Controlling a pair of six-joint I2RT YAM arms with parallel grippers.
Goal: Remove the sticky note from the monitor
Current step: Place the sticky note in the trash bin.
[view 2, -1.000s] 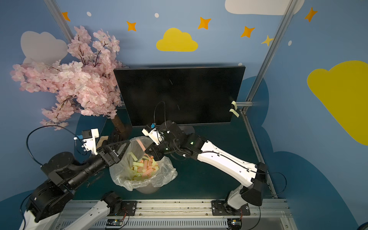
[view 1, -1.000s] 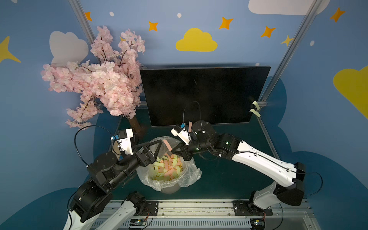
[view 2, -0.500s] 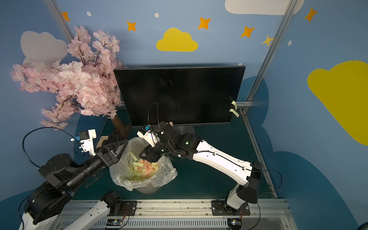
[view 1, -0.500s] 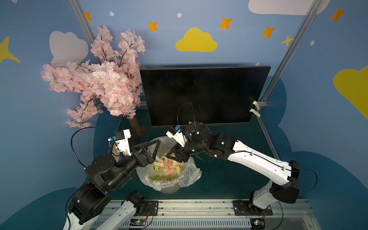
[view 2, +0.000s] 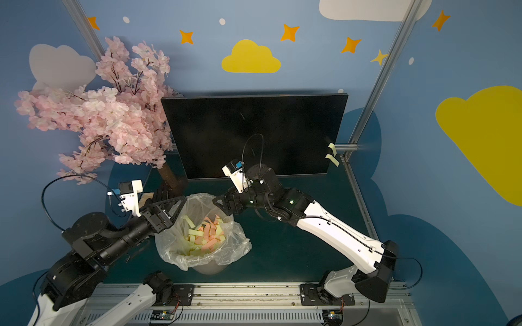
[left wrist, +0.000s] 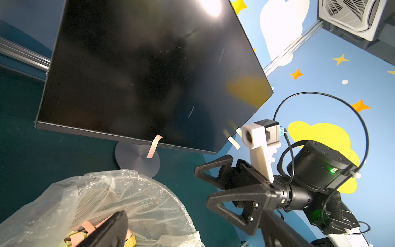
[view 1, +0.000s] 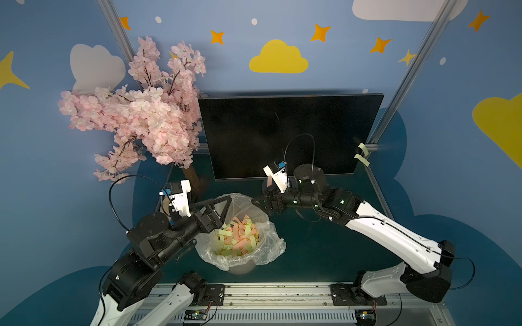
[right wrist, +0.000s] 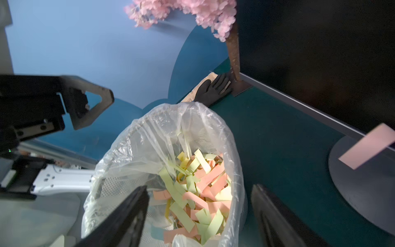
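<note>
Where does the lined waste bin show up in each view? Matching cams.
Top view: bin low centre, in front of the monitor.
Top view: same spot, monitor behind.
Left wrist: bin near the monitor's round base.
Right wrist: bin framed by the open right gripper.
Shared landmark: the monitor, behind the bin everywhere.

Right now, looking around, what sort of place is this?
Probably a staged robot test booth, not a real office: blue walls painted with clouds and stars, aluminium frame posts, and robot arms bolted to a rail facing a monitor.
</note>
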